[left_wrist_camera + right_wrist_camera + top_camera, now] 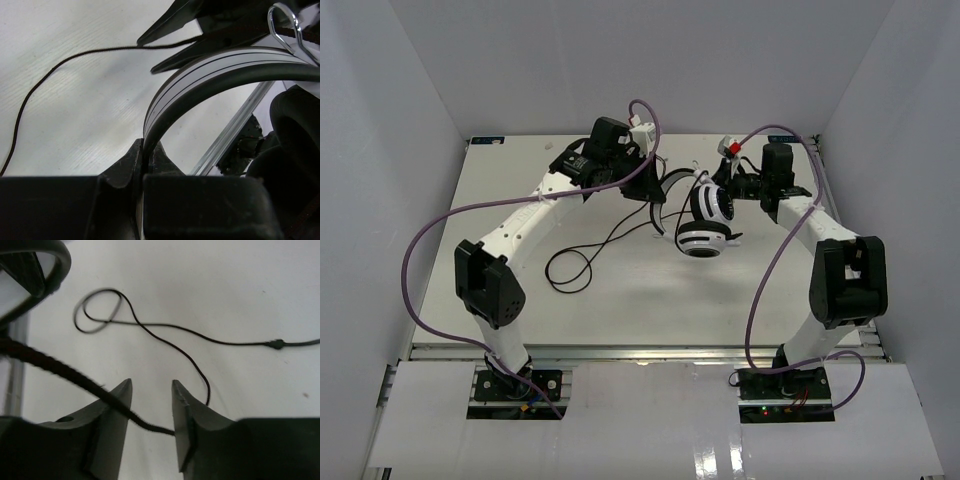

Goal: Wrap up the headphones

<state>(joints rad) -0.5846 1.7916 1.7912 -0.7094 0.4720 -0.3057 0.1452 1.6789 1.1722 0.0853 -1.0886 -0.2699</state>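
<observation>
White table (640,300), headphones (708,215) in left fingers (122,167)

You are working in a robotics lab cell, and the fittings show it. Plain white panels (380,150) close the workspace in on the left, the right and the back, like a booth. The tabletop (620,310) is a flat white sheet, and along its near edge runs a slotted aluminium rail (650,353), the sort of framing used for test rigs. The left arm (520,225) and the right arm (820,230) are mounted side by side at that edge, each base sitting in a cutout of the front cover. Thick purple cables (406,275) loop loosely through the air from base to wrist. A small red light (751,411) glows at the right arm's base.
</observation>
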